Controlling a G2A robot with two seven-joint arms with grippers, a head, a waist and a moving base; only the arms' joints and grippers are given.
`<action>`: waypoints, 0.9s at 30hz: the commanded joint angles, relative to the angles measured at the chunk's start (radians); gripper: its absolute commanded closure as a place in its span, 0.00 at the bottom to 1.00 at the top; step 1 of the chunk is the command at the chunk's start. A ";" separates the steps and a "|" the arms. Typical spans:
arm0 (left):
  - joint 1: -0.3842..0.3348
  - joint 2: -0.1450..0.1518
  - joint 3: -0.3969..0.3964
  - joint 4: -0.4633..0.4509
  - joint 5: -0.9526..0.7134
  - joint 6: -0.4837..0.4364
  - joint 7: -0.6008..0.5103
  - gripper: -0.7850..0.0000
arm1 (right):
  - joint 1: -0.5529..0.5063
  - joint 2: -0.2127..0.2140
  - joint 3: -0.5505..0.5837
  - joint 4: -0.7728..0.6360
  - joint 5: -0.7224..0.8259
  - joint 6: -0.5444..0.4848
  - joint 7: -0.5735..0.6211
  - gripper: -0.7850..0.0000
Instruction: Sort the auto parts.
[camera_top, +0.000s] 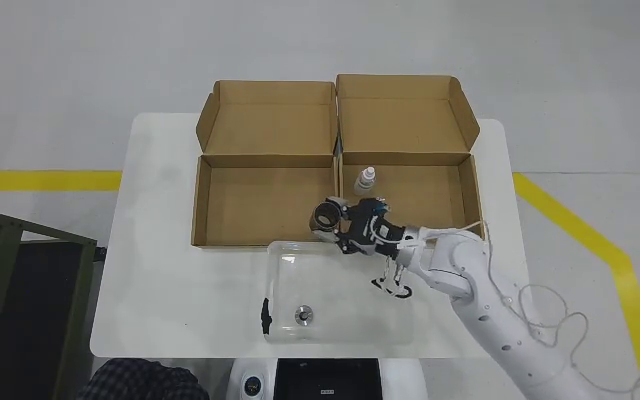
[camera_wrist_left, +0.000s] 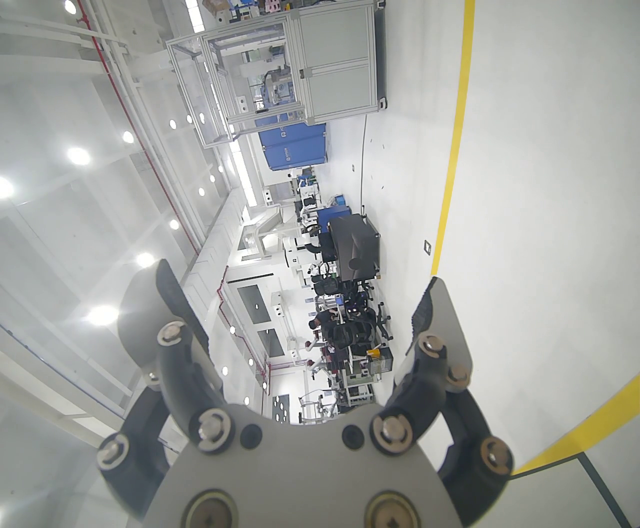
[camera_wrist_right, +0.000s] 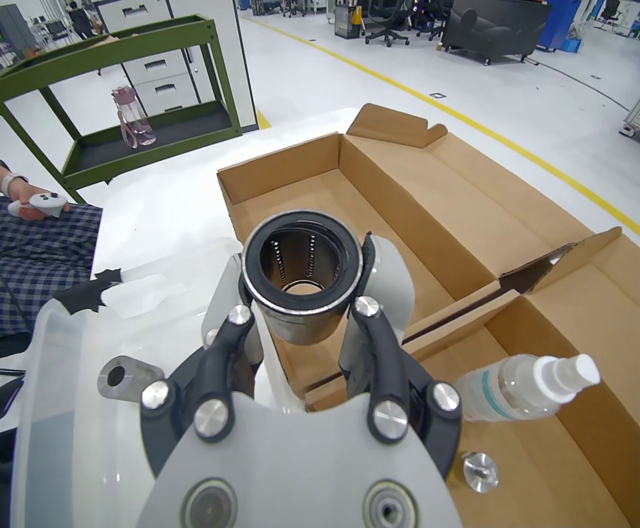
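Note:
My right gripper (camera_wrist_right: 305, 272) is shut on a hollow metal cylinder bearing (camera_wrist_right: 300, 295) with a black rim. In the top view this bearing (camera_top: 325, 215) hangs over the front right corner of the left cardboard box (camera_top: 262, 205), in the right gripper (camera_top: 337, 220). A clear plastic bin (camera_top: 290, 262) in front of the boxes holds a small round metal part (camera_top: 303, 316), also seen as a lug (camera_wrist_right: 124, 376). My left gripper (camera_wrist_left: 300, 280) is open, holds nothing and points out into the room.
The right cardboard box (camera_top: 440, 200) holds a small spray bottle (camera_top: 365, 181) (camera_wrist_right: 520, 387) and a small metal disc (camera_wrist_right: 480, 471). A black piece (camera_top: 266, 316) sits on the bin's left rim. Both box lids stand open at the back.

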 joint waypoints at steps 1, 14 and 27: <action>0.000 0.000 0.000 0.000 0.000 0.000 0.000 0.00 | 0.033 -0.009 -0.023 0.023 -0.007 0.020 0.008 1.00; 0.000 0.000 0.000 0.000 0.000 0.000 0.000 0.00 | 0.193 -0.069 -0.142 0.141 -0.049 0.157 0.060 1.00; 0.000 0.000 0.000 0.000 0.000 0.000 0.000 0.00 | 0.287 -0.127 -0.230 0.252 -0.078 0.259 0.107 1.00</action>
